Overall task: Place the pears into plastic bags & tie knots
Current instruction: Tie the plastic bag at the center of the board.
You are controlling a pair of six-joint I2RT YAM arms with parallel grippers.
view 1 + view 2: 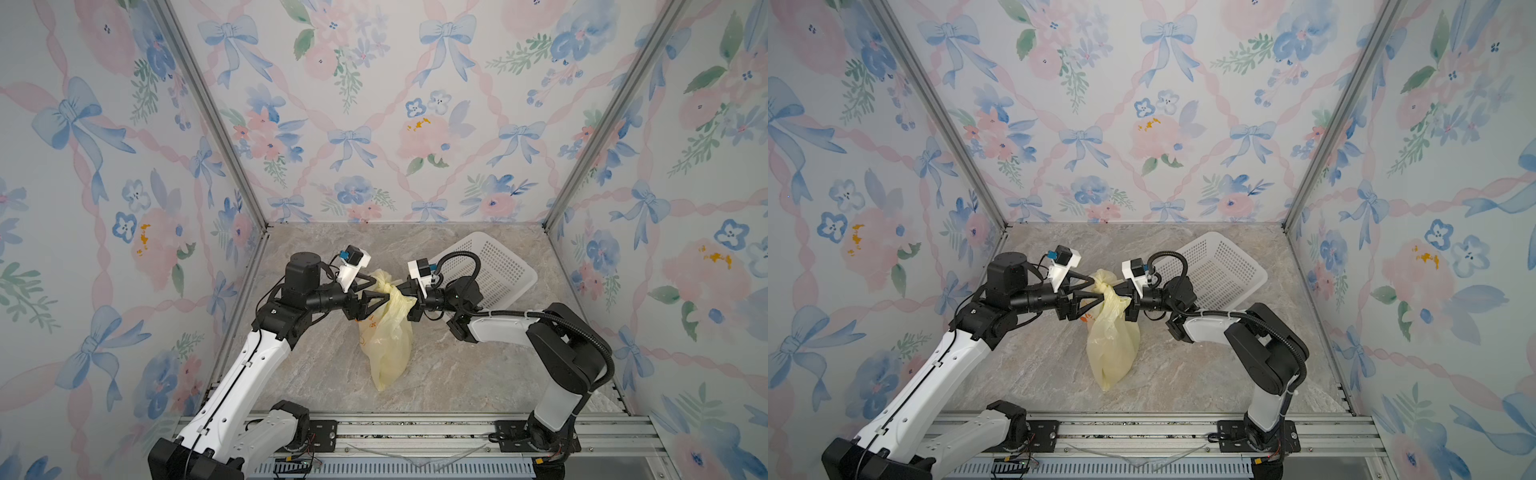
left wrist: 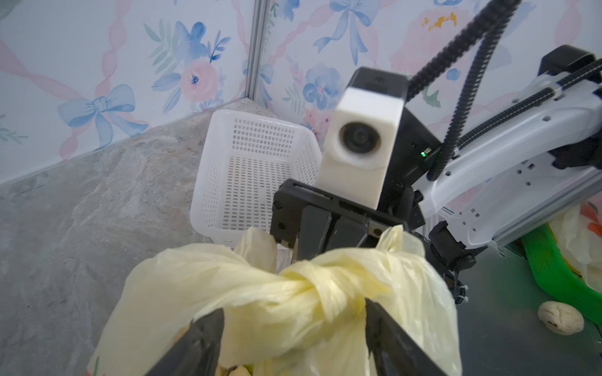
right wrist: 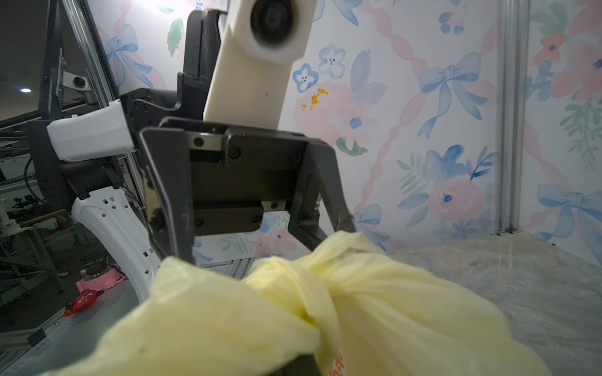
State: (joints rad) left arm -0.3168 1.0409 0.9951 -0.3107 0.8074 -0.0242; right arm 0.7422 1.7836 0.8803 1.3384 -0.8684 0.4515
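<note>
Pinching a tail of the knot [image 2: 312, 283] from the right with the right gripper [image 1: 404, 286] pressed together, seemingly to hold the yellow bag [image 1: 386, 345] upright mid-surface [image 1: 457, 374]. Straddling it from the left with the left gripper [image 1: 379, 290] spread, gripping nothing. No pears in sight, presumably bagged. White basket [image 1: 498, 266] at far right.

The pale-yellow bag [image 1: 388, 336] stands upright, stretched tall, its top tied in a tight knot [image 2: 312, 283].

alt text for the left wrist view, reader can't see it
A pale-yellow plastic bag tied in a knot fills the foreground, straddled by the open left gripper. Beyond it the shut right gripper pinches the bag's top, with a white basket behind on the table.
</note>
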